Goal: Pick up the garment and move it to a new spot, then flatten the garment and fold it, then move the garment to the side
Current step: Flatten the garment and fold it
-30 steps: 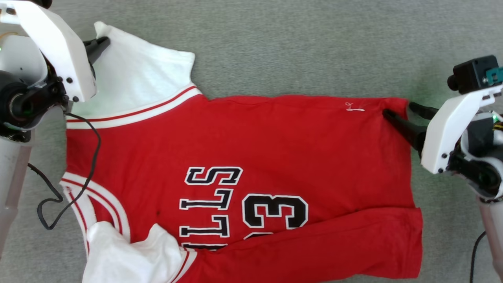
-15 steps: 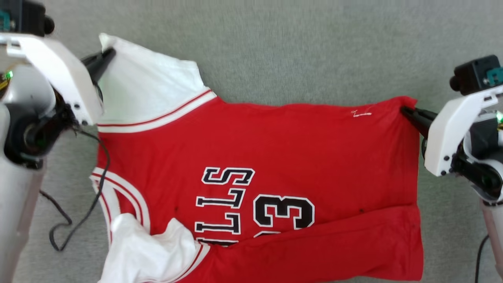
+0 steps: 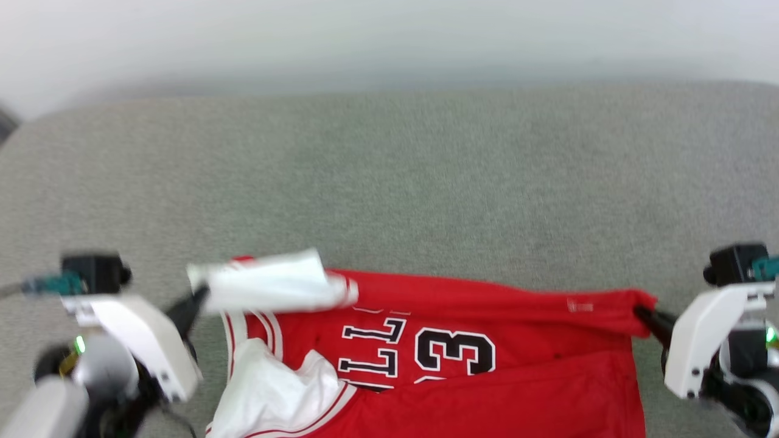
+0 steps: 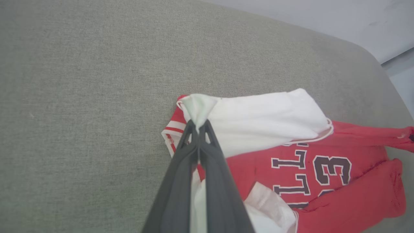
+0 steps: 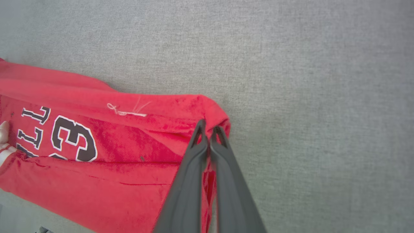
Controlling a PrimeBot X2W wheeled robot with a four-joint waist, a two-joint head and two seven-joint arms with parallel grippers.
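The left fingers [image 4: 179,181] pinch shut on the tip of a white sleeve [image 4: 258,113], which stretches over the red chest. The jersey [image 3: 535,383] lies on the grey surface [image 3: 426,182] between the arms — its right hem corner is clamped in the closed right fingers [image 5: 190,181].

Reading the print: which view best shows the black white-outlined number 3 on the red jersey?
Right wrist view: the number 3 is largest and sharp. Left wrist view shows it smaller; so does head view.
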